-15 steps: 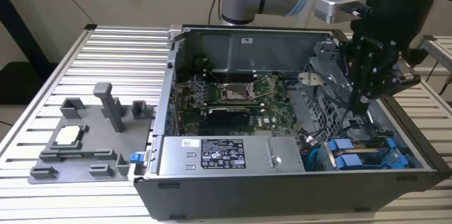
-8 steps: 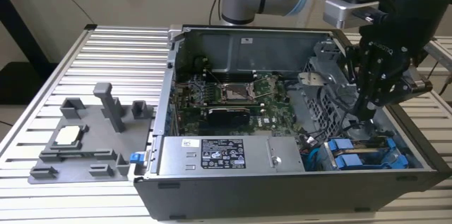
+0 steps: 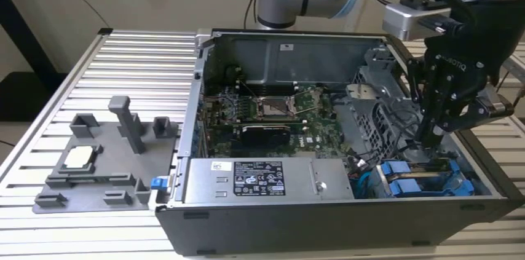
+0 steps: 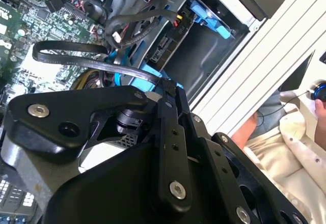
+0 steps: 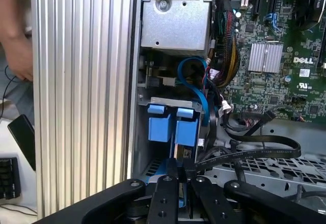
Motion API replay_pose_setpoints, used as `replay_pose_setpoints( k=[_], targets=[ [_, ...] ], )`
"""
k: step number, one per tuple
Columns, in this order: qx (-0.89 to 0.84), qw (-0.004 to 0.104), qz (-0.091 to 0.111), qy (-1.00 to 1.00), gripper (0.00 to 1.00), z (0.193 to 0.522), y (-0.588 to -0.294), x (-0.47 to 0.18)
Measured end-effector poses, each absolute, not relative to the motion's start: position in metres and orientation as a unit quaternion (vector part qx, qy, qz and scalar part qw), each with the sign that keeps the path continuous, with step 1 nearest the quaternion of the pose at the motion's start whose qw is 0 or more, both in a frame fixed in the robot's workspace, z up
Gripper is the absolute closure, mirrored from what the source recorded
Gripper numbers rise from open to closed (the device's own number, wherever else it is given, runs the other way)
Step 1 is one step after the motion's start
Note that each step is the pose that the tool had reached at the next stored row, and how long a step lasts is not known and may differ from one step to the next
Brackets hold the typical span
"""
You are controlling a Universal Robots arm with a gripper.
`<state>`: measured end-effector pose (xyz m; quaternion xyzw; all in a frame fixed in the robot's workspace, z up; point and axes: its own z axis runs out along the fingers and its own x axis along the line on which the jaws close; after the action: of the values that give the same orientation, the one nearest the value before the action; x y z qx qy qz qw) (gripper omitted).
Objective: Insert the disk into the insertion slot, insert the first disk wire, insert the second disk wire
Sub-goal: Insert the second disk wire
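Note:
My gripper [image 3: 430, 139] reaches down into the open computer case [image 3: 328, 223] at the exterior view's right. In both wrist views its fingers [image 5: 168, 183] stand pressed together on the end of a flat black disk wire [image 5: 254, 150], which loops away over the motherboard [image 4: 66, 56]. Just beyond the fingertips, the blue-framed disk [image 5: 186, 130] sits inside the grey insertion slot [image 5: 170, 102] beside another blue carrier [image 5: 159, 124]. The blue frames [image 3: 410, 180] lie in the case's near right corner. A blue cable [image 5: 196, 84] curves above the bay.
A perforated metal cage [image 5: 265, 168] lies beside the gripper. The power supply [image 3: 262, 180] and motherboard [image 3: 271, 112] fill the case's middle. A grey fixture plate [image 3: 98, 149] rests on the ribbed table. A person's hand [image 5: 15, 51] is beyond the table edge.

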<state>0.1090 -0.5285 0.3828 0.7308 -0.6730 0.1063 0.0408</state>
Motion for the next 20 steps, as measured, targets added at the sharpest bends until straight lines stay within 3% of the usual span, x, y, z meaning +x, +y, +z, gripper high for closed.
replay_pose_setpoints(
  k=[6,16,20],
  targets=[
    [0.731,0.035,0.101,-0.674,0.84,0.3827,-0.5286,0.1091],
    [0.731,-0.027,0.044,-0.680,0.84,0.3828,-0.5289,0.1091],
    [0.731,-0.029,0.041,-0.680,0.84,0.3828,-0.5299,0.1099]
  ],
)
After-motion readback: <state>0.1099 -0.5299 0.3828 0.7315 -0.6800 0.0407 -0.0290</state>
